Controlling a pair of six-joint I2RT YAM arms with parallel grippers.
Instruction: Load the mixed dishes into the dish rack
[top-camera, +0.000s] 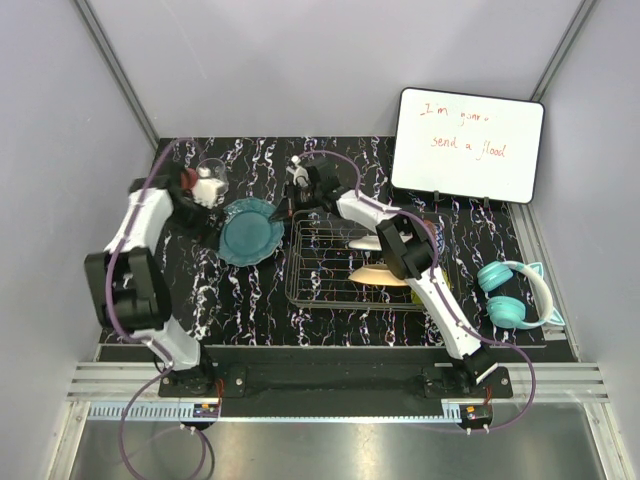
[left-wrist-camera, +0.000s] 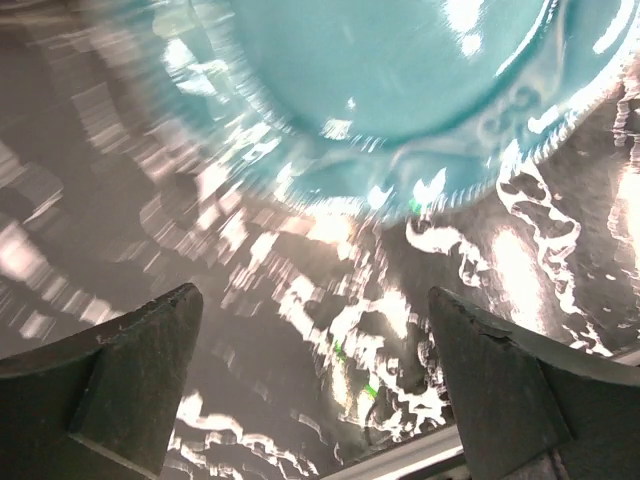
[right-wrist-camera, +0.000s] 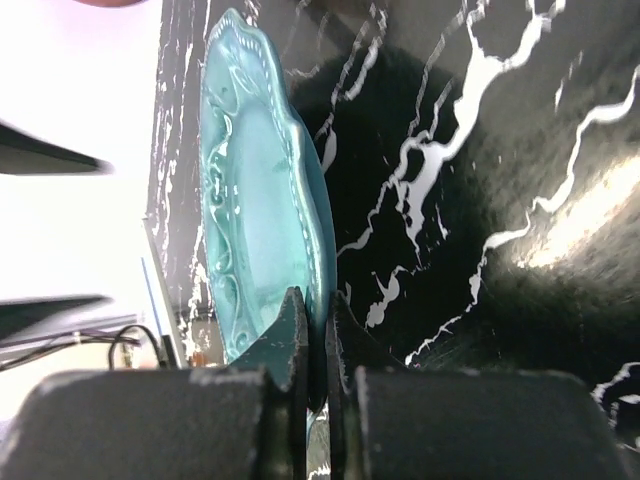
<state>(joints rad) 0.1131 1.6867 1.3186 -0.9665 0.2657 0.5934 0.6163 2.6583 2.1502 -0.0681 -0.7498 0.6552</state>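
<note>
Pinching the scalloped glossy teal plate (right-wrist-camera: 250, 200) by its rim, my right gripper (right-wrist-camera: 312, 305) clamped, left gripper (left-wrist-camera: 312, 300) gaping; lift slowly, slot it upright in the dark-wire dish rack (top-camera: 315, 275).

teal plate (right-wrist-camera: 255, 200): glossy glaze, smooth centre, embossed scalloped rim; ceramic by the look
table top (top-camera: 250, 310): black with white veining, polished, throws back glare
dish rack (top-camera: 320, 270): thin dark metal wire
left gripper (left-wrist-camera: 312, 300): fingers (left-wrist-camera: 120, 385) dark, matt, slightly grainy plastic
whiteboard (top-camera: 468, 145): smooth white face, dark frame
</note>
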